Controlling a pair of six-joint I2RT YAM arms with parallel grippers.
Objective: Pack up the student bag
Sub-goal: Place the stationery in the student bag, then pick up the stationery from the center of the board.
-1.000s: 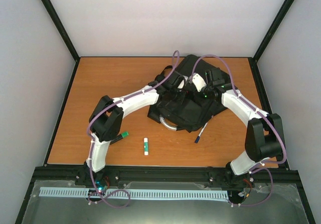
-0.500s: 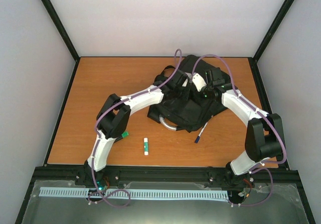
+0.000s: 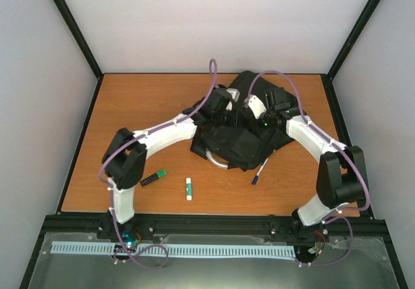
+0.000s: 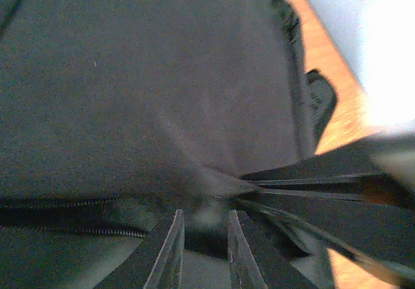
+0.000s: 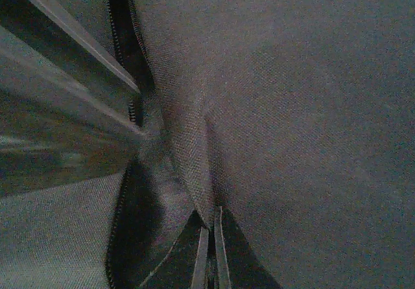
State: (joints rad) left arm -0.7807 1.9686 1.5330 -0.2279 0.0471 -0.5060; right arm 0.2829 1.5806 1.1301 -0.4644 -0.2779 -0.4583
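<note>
Right gripper [image 5: 210, 231] pinches a fold of the student bag [image 5: 311, 107]; left gripper [image 4: 203, 219] stands narrowly parted over it.

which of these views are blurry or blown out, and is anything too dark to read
Top external: evenly lit and sharp, though the student bag reads as one black mass. Left wrist: soft all over, white glare at the upper right. Right wrist: dim, but the weave is crisp mid-frame; upper left smeared.
</note>
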